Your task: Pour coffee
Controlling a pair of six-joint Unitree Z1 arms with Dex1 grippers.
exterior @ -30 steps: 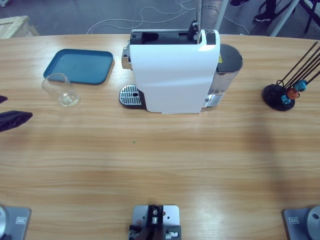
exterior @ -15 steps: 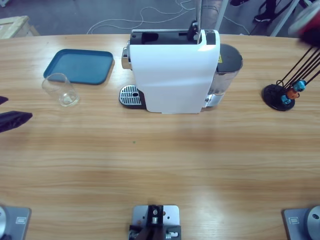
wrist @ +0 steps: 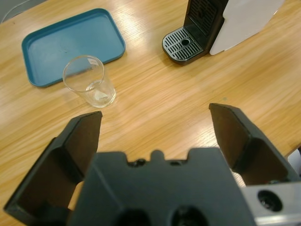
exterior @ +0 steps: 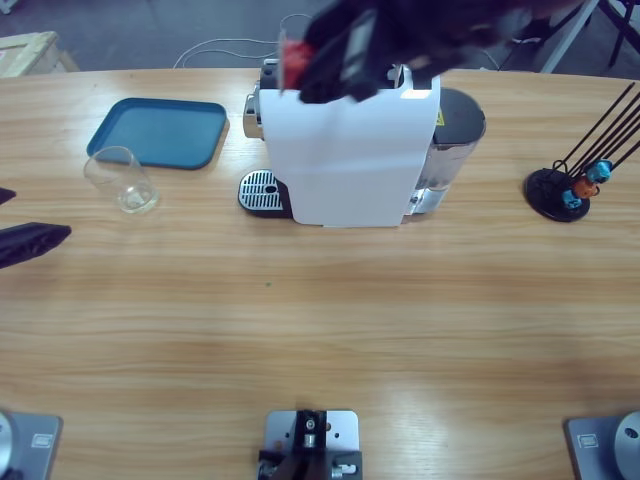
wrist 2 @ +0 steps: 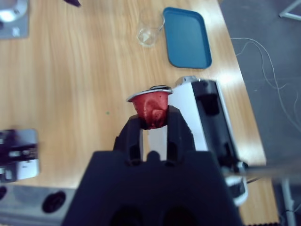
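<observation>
While the high view gives me only a dark blur of the right arm over the top of the coffee machine (exterior: pixel 345 150), my right wrist view shows the right gripper (wrist 2: pixel 154 123) plainly: its fingers pinch a red capsule (wrist 2: pixel 151 108) by the body, foil rim outermost, above the machine's open top. In the high view that capsule is just a red smear (exterior: pixel 290 55) above the machine's upper left corner.

My left gripper (wrist: pixel 155 136) hangs with its fingers spread wide and nothing between them; the high view catches only its black tip (exterior: pixel 30 242), well left of the machine.

A clear glass tumbler (wrist: pixel 89 87) stands upright on the worktop (exterior: pixel 320 330) left of the machine, just beside the near edge of the teal tray (exterior: pixel 158 132). Of the coffee, I see only a faint shallow film at the bottom (wrist: pixel 96 94), barely tinted.

Right of the machine stands a black wire capsule rack (exterior: pixel 570 185).
</observation>
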